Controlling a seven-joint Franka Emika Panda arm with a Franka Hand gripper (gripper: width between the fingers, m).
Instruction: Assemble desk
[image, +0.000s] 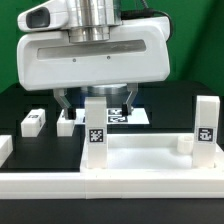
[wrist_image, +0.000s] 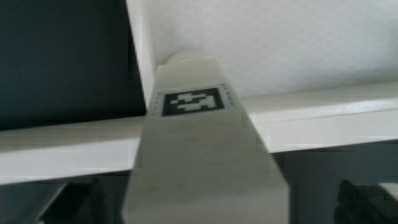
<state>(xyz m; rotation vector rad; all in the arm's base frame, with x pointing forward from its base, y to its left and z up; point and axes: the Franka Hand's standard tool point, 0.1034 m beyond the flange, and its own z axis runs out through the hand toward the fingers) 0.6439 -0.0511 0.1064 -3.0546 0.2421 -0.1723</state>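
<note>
The desk panel (image: 130, 165), white with a raised rim, lies in front in the exterior view. A white leg (image: 97, 128) with a black-and-white tag stands upright on its near-left corner. A second leg (image: 205, 126) stands at the exterior view's right corner. My gripper (image: 97, 104) hangs over the first leg, its dark fingers (image: 66, 103) either side of it, open with gaps showing. In the wrist view the tagged leg (wrist_image: 192, 110) runs between the jaws of the gripper (wrist_image: 205, 205), over the panel's rim (wrist_image: 63, 140).
Two loose white legs (image: 32, 122) (image: 66, 126) lie on the black table behind the panel. The marker board (image: 128, 113) lies flat behind the gripper. A short round socket post (image: 183, 143) stands on the panel near the right leg.
</note>
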